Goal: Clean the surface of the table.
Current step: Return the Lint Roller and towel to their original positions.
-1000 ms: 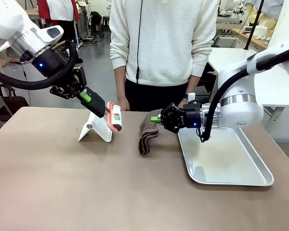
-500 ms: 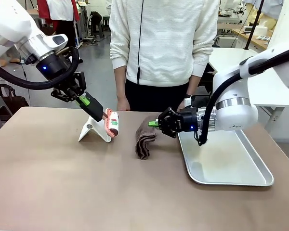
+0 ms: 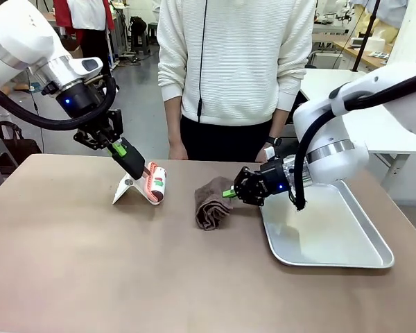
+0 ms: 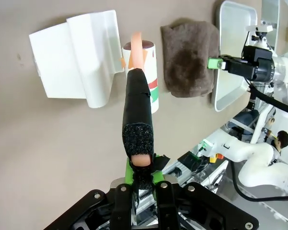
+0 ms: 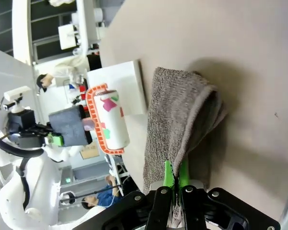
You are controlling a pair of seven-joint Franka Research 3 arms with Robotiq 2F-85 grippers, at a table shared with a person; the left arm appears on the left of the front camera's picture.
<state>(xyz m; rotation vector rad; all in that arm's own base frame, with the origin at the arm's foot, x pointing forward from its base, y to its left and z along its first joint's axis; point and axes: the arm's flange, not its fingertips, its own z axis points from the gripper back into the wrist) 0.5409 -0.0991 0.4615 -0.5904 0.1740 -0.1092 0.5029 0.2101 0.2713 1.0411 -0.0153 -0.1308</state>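
Left gripper clamps the lint roller handle; right gripper pinches the towel (fingertips buried).

Bench: wide, matte brownish-tan top. Lying on it: white angled stand, far left of centre; folded brown towel, near the middle; shallow silver metal tray, right side, just beside the towel.
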